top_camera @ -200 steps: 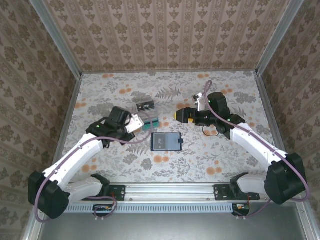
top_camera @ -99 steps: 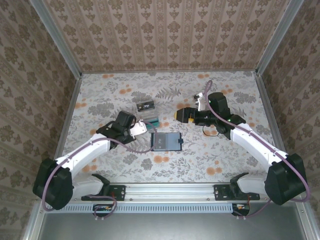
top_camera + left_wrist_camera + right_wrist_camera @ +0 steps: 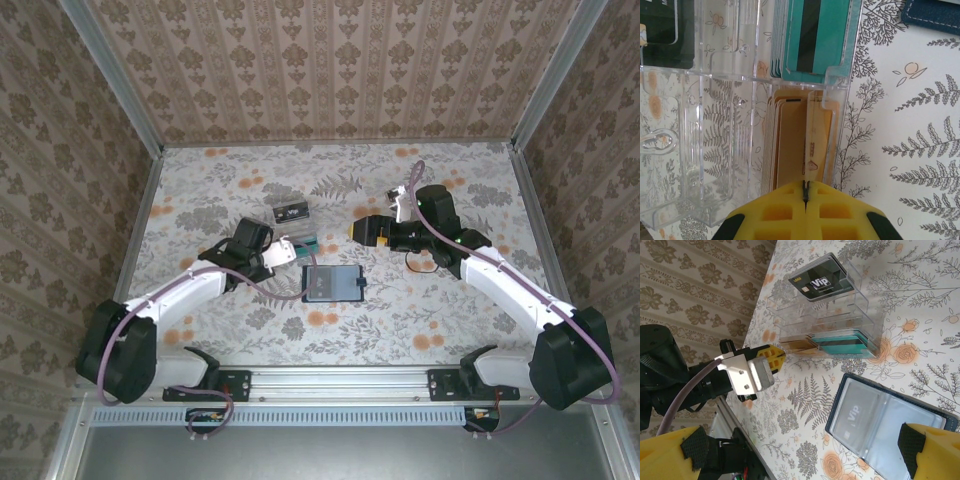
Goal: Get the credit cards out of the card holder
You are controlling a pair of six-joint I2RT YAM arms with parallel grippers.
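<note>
In clear tray (image 3: 715, 125): three stacks credit cards (image 3: 815, 35); nearby, one open card holder (image 3: 880, 425).

Black rectangular plastic card (image 3: 820, 282) on top of the clear plastic tray (image 3: 867, 302): white "Vip", plus small yellow letters near its corner, prob. "LOGO". Pale grey card (image 3: 852, 416) behind the clear pocket of the dark navy folding wallet (image 3: 840, 432): "Vip" again. Thin tan plastic card (image 3: 809, 140), left wrist view: tiny dark print w/ a small logo, too small to read.
</note>
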